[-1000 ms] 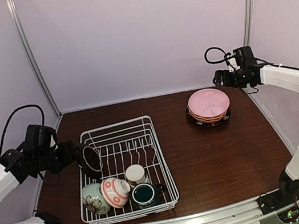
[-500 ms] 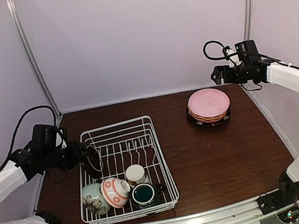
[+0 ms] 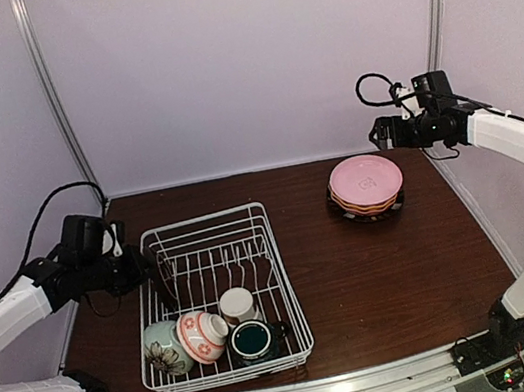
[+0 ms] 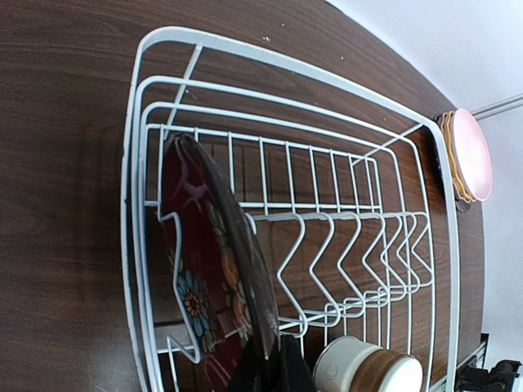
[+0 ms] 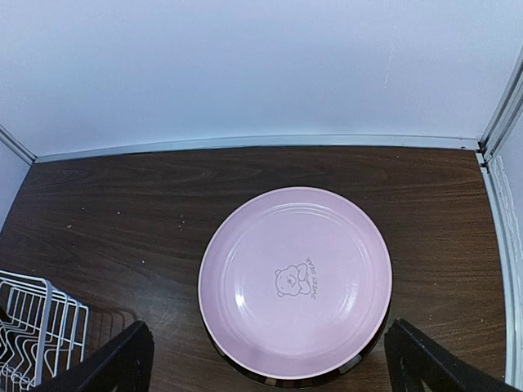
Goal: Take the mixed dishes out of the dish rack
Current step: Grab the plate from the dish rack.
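Left arm has swung in to the rack's left end over the last second, and its claw went from wide to fully pinched. The left gripper (image 4: 270,363) is now clamped on the rim of the dark plate (image 4: 200,269). Right arm shifted up and back a little early on, then parked.

Dish rack (image 3: 203,218): same spot on the table (image 3: 378,277), left of centre, toward the near edge. Hasn't shifted.

Unloaded stack (image 3: 366,181): pink plate on top with more plates under it, at the far right of the table, well apart from the rack. Right gripper (image 3: 385,134) hangs above and behind the stack, jaws spread wide, nothing in them.

Dark plate: on edge at the rack's left end, just beside the left wall wires, floral pattern on one face. As far as I can tell it's not lifted yet. It's the only plate I can see in the rack.

Small stuff, all at the rack's near end:
- pale-green floral bowl (image 3: 165,347) and pink-white bowl (image 3: 203,334), tipped on their sides and touching
- teal mug (image 3: 253,340) just right of them
- white cup (image 3: 239,305) just behind the mug

My read:
- Grasp is done, and the lift is next.
- Plates are nearly finished; the bowls, mug and cup are still to go.
- The plate needs to come straight up to clear the wall wires and tines.
- A thin rim pinch means it could swing or snag on a wire.
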Controlling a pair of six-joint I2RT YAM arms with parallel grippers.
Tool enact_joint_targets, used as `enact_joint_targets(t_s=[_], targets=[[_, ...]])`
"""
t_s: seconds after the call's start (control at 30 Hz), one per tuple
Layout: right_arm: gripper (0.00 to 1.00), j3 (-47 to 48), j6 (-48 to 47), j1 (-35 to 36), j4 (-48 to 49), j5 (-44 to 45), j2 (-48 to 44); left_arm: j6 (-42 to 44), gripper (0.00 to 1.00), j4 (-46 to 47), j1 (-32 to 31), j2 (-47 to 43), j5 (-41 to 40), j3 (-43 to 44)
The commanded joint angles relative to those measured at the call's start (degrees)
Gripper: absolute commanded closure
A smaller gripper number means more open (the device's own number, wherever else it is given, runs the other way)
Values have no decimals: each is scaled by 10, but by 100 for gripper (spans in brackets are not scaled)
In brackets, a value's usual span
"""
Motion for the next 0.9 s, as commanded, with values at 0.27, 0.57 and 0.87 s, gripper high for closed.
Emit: enact_joint_targets(t_s=[0.27, 0.57, 0.87], targets=[[0, -2, -1, 2, -14, -23, -24, 10, 100, 58, 3, -44, 25, 45], [0, 0, 10, 3, -19, -35, -33, 70, 100, 101, 3, -63, 73, 93], [0, 17, 14, 33, -65, -64, -48, 210, 100, 101, -5, -23, 113, 180]])
